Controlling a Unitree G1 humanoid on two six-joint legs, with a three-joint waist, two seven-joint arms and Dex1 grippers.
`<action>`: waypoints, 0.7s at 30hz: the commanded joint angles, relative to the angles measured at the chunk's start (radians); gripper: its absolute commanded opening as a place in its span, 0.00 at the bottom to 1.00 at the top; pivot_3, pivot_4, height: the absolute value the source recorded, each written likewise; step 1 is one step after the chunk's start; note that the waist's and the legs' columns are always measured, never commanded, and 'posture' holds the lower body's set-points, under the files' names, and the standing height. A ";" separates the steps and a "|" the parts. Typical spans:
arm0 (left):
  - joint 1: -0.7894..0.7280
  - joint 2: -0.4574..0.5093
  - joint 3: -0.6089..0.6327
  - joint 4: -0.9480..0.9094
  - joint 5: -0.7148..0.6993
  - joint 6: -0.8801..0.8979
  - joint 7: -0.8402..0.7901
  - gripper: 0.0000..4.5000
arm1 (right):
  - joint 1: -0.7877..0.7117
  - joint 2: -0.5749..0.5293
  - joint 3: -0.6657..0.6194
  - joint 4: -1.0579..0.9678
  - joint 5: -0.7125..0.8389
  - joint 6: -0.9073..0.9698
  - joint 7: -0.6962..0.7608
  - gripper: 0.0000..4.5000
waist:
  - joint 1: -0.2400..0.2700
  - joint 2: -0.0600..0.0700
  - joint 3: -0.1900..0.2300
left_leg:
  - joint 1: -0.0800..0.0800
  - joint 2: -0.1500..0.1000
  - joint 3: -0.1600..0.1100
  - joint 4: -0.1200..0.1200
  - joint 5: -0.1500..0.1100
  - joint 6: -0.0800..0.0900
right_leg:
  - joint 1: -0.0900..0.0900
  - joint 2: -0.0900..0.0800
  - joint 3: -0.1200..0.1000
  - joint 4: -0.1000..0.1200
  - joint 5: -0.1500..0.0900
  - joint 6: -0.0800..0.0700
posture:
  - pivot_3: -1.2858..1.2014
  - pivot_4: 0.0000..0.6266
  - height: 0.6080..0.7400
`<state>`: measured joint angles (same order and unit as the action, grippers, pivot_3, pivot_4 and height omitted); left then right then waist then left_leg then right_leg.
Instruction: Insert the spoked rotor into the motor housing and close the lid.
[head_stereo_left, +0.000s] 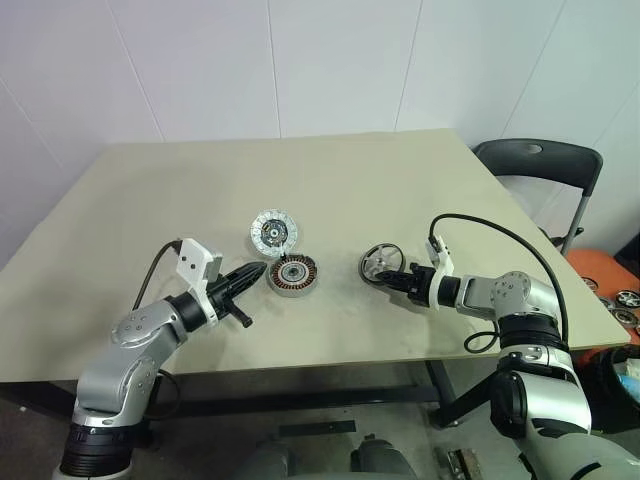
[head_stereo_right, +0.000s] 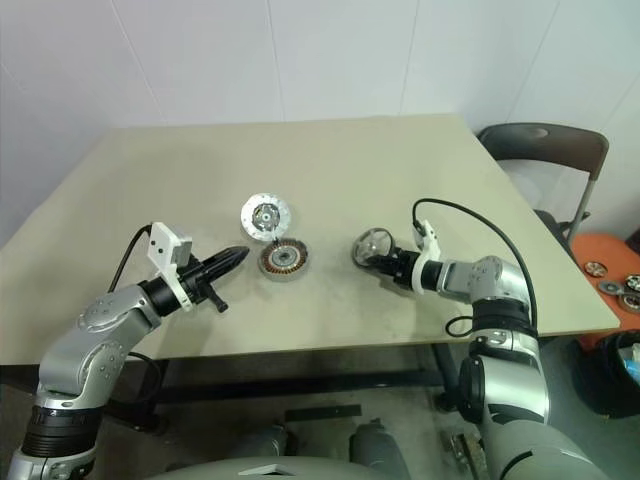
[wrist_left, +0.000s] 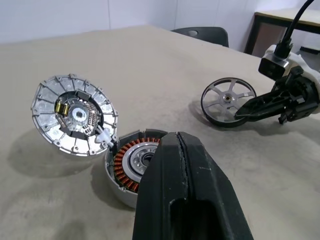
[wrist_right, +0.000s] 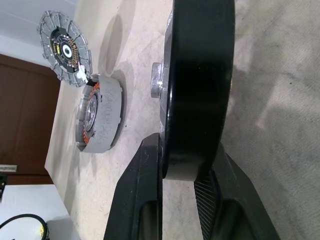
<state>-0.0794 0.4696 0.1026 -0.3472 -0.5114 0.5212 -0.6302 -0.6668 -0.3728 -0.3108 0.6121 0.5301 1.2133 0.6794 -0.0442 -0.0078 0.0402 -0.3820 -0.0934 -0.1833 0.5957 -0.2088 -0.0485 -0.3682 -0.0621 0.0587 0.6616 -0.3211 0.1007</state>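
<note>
Your right tool (head_stereo_left: 400, 280) had its two fingers narrowed on the rim of the spoked rotor (head_stereo_left: 381, 264), one finger (wrist_right: 145, 165) on each side of the rim; it looked like a grasp, with the wheel tilted up on its edge on the tabletop (head_stereo_left: 350, 180). To do this pick well, you needed the rim seated deep between the fingers before lifting, and the wheel kept level on its way over.

Your left tool (head_stereo_left: 245, 276) was clenched and empty, just left of the motor housing (head_stereo_left: 292, 275).

The rotor stood well right of the housing. The lid (head_stereo_left: 273, 232) stood open, touching the housing's far left edge.
</note>
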 joint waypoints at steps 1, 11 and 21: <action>0.004 0.014 0.022 -0.009 -0.002 -0.028 -0.014 0.00 | 0.012 0.036 0.017 -0.021 0.022 0.015 -0.002 0.17 | -0.001 0.000 0.000 | 0.000 0.000 0.000 0.000 0.000 0.000 | 0.000 0.000 0.000 0.000 0.000 0.000 | 0.52 0.00 1.00; 0.032 0.036 0.053 0.065 -0.002 -0.112 -0.089 0.00 | -0.077 0.265 -0.140 -0.217 0.250 0.232 -0.094 0.17 | 0.007 0.003 0.002 | -0.005 0.000 -0.001 -0.001 0.000 0.000 | -0.006 0.000 0.000 0.001 0.001 0.000 | 0.52 0.00 1.00; 0.051 0.033 0.049 0.078 0.017 -0.158 -0.097 0.00 | -0.113 0.497 -0.170 -0.127 0.217 0.146 -0.329 0.17 | 0.002 0.004 0.002 | -0.005 0.000 -0.001 -0.002 0.000 0.000 | -0.007 0.000 0.000 0.001 0.001 0.000 | 0.52 0.00 1.00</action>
<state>-0.0313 0.4994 0.1387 -0.2430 -0.4948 0.3839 -0.7269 -0.7554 0.1114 -0.4737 0.4780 0.7498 1.4045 0.3728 -0.0418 -0.0036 0.0426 -0.3868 -0.0937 -0.1844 0.5934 -0.2085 -0.0490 -0.3750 -0.0626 0.0588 0.6625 -0.3202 0.1003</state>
